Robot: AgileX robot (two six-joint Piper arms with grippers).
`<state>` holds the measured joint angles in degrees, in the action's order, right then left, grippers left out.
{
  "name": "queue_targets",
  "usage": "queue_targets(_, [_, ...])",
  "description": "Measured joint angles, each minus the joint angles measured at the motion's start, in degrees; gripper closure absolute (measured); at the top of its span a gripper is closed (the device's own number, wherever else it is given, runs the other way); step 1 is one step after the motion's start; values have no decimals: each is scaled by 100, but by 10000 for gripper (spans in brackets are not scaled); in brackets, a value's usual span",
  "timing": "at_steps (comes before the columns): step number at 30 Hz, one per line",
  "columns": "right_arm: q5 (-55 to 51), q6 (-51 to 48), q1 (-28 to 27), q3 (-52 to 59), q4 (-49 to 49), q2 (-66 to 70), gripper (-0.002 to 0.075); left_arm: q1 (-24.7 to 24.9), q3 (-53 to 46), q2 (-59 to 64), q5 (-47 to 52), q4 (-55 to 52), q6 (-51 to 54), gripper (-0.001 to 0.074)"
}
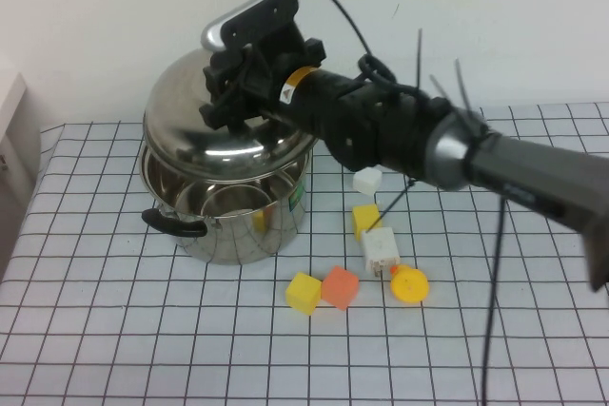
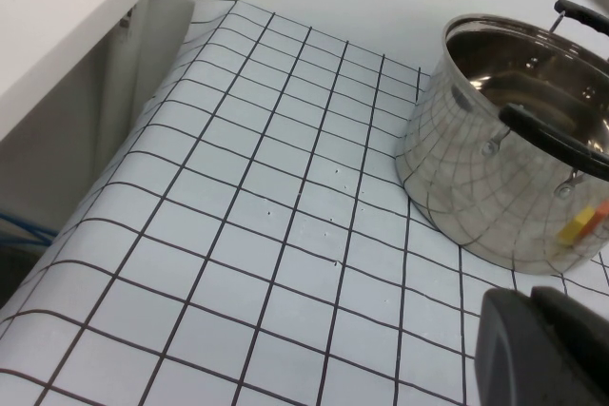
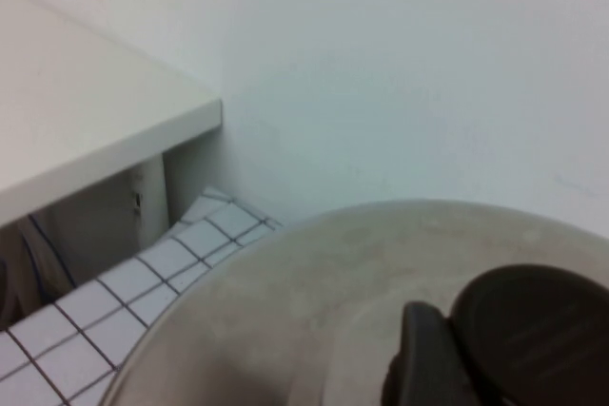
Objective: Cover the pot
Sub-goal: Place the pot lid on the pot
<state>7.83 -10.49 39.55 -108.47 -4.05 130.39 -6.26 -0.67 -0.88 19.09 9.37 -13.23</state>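
The shiny steel pot (image 1: 233,211) with black side handles stands at the left middle of the checked table; it also shows in the left wrist view (image 2: 476,168), open and empty. My right gripper (image 1: 233,92) is shut on the black knob (image 3: 533,330) of the domed steel lid (image 1: 205,130) and holds it tilted just over the pot, the front of the pot's mouth still showing. The lid fills the lower part of the right wrist view (image 3: 314,311). My left gripper (image 2: 533,306) is out of the high view; it hovers shut and empty over the cloth, apart from the pot.
Small toys lie right of the pot: a yellow cube (image 1: 304,292), an orange cube (image 1: 340,286), a yellow round piece (image 1: 409,284), a white block (image 1: 379,248), another yellow cube (image 1: 365,220) and a white cube (image 1: 366,180). A white shelf (image 2: 67,16) stands beyond the table's left edge.
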Motion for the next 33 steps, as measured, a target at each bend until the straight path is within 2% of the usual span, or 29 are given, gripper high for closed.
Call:
queue_targets(12, [-267,24,0,-979,-70,1082,372,0,0,0,0,0,0,738])
queue_targets(21, [295,308,0,-1054,-78,1426,372,0,0,0,0,0,0,738])
queue_targets(33, [369,471,0,-1058,-78,1439,372,0,0,0,0,0,-12,738])
